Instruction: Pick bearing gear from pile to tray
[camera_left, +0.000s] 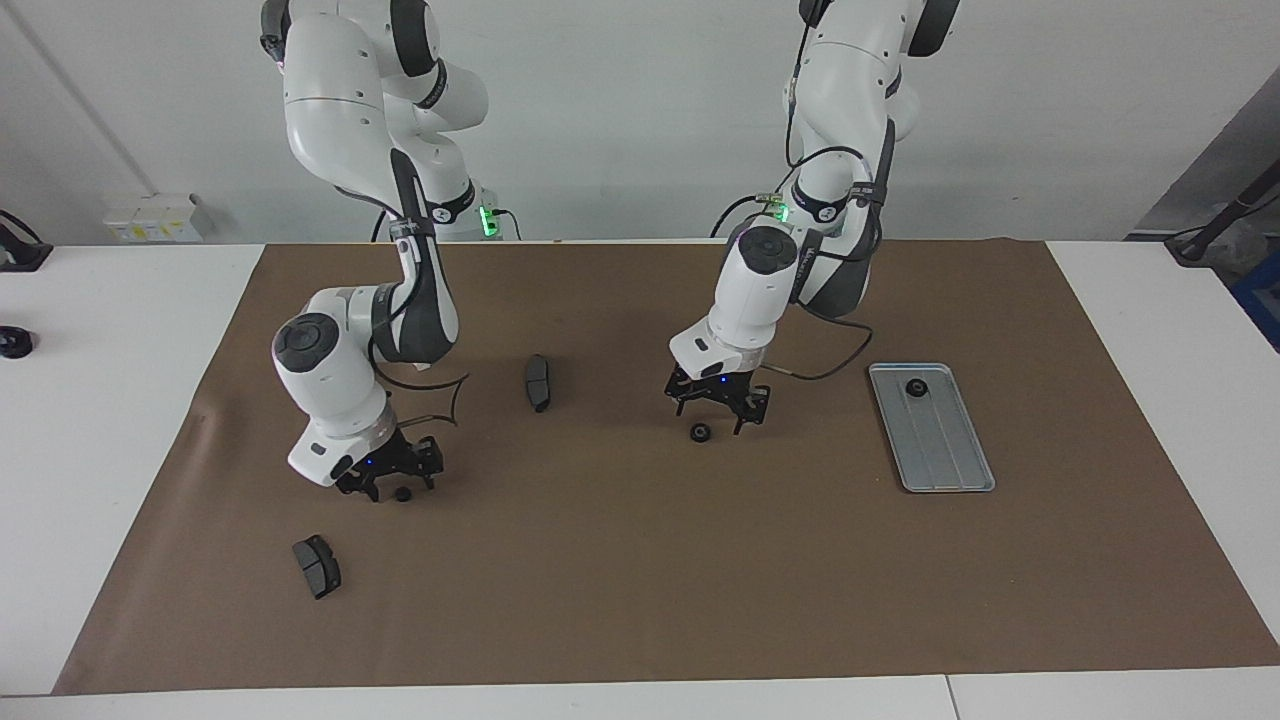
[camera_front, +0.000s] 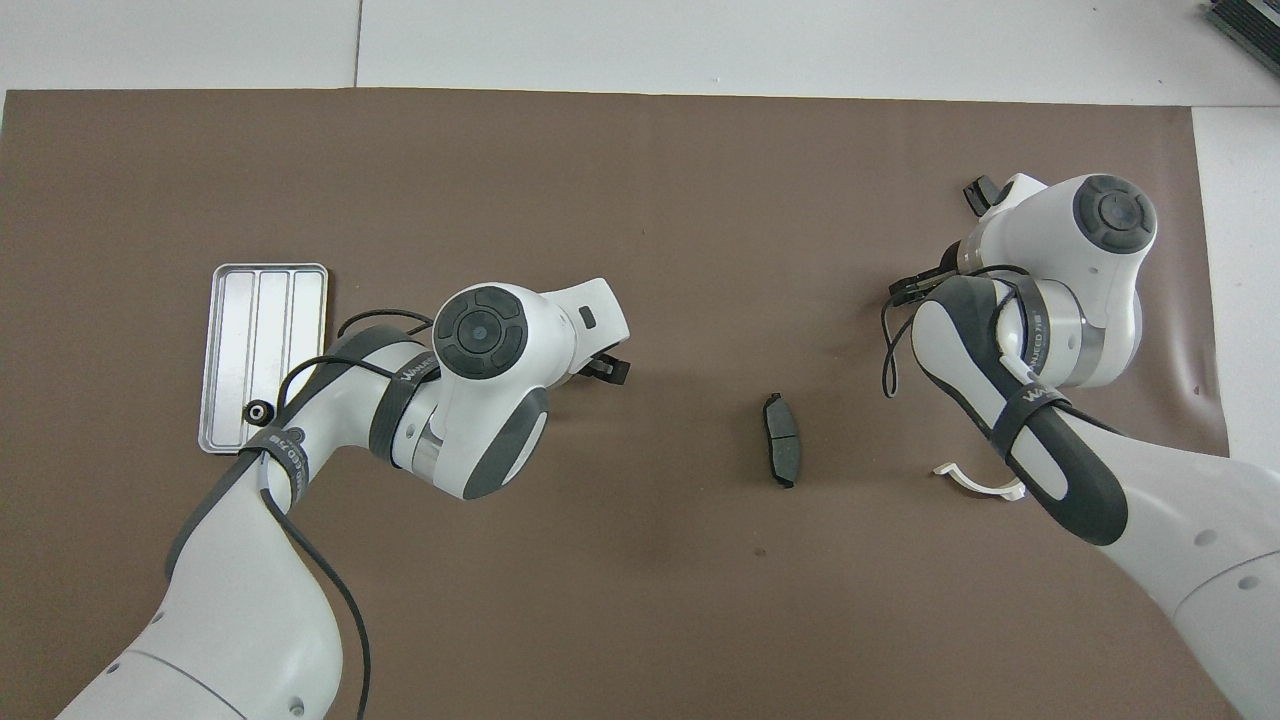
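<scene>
One small black bearing gear (camera_left: 701, 432) lies mid-mat. My left gripper (camera_left: 712, 416) hangs open just above it, and in the overhead view the left arm hides this gear. Another gear (camera_left: 403, 494) lies toward the right arm's end, and my right gripper (camera_left: 390, 488) is down on the mat at it. The silver tray (camera_left: 940, 450) sits toward the left arm's end, with one gear (camera_left: 915, 388) at its end nearer the robots. From above, the tray (camera_front: 262, 330) and the gear (camera_front: 259, 411) on it show clearly.
A dark brake pad (camera_left: 537, 382) lies between the two arms. A second pad (camera_left: 317, 566) lies farther from the robots than the right gripper. A white half-ring bracket (camera_front: 985, 487) lies beside the right arm, nearer the robots. A brown mat (camera_left: 640, 600) covers the table.
</scene>
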